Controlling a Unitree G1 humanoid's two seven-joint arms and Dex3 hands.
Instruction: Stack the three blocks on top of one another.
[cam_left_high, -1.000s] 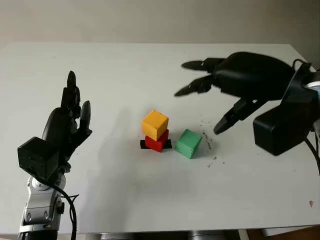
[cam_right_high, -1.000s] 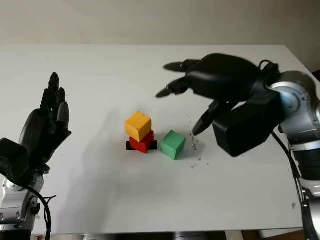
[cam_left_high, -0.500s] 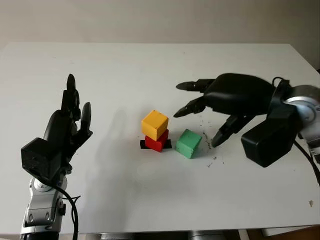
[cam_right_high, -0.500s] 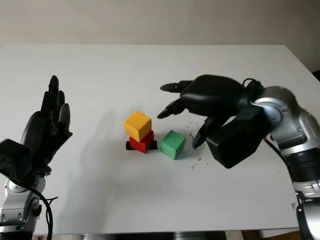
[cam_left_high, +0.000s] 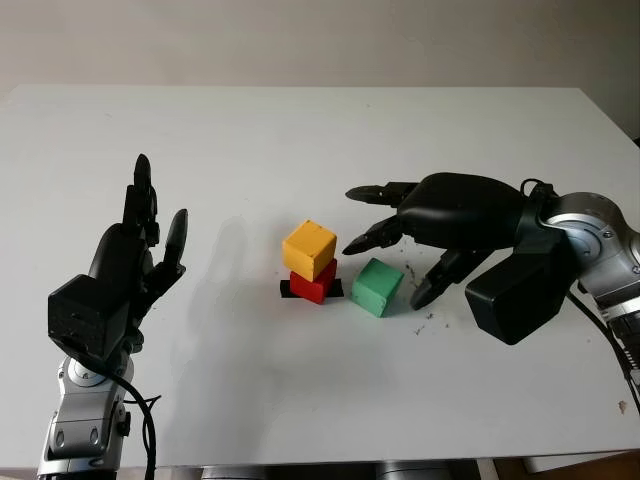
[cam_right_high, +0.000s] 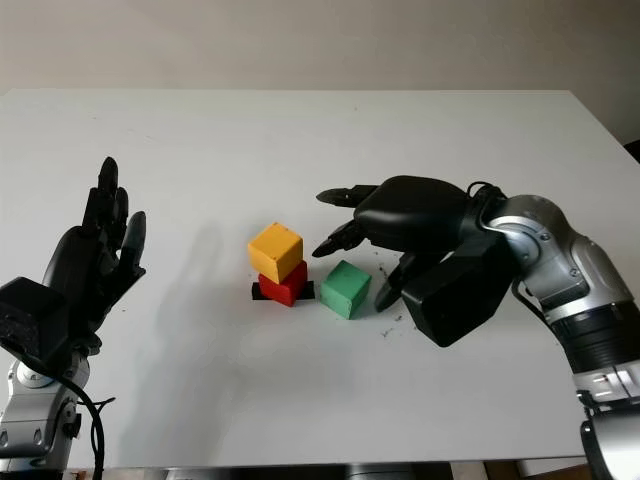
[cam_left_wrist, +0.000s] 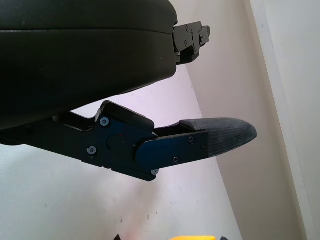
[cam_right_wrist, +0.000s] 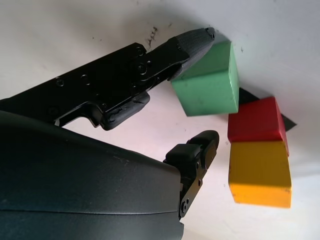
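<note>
A yellow block (cam_left_high: 309, 248) sits on a red block (cam_left_high: 314, 283), which stands on a small black mark (cam_left_high: 286, 289) in the middle of the white table. A green block (cam_left_high: 377, 287) lies on the table just to their right. My right hand (cam_left_high: 398, 248) hovers low over the green block, open, with fingers on both sides of it; in the right wrist view one fingertip (cam_right_wrist: 197, 41) is at the green block's (cam_right_wrist: 210, 82) edge, beside the red block (cam_right_wrist: 257, 119) and yellow block (cam_right_wrist: 260, 172). My left hand (cam_left_high: 135, 250) is raised at the left, open.
The white table (cam_left_high: 300, 140) stretches wide around the blocks. Dark specks (cam_left_high: 420, 290) dot the surface right of the green block. The table's right edge (cam_left_high: 612, 110) runs close behind my right arm.
My right hand has come almost straight down, closer to the green block. The left hand and the blocks have stayed put.
</note>
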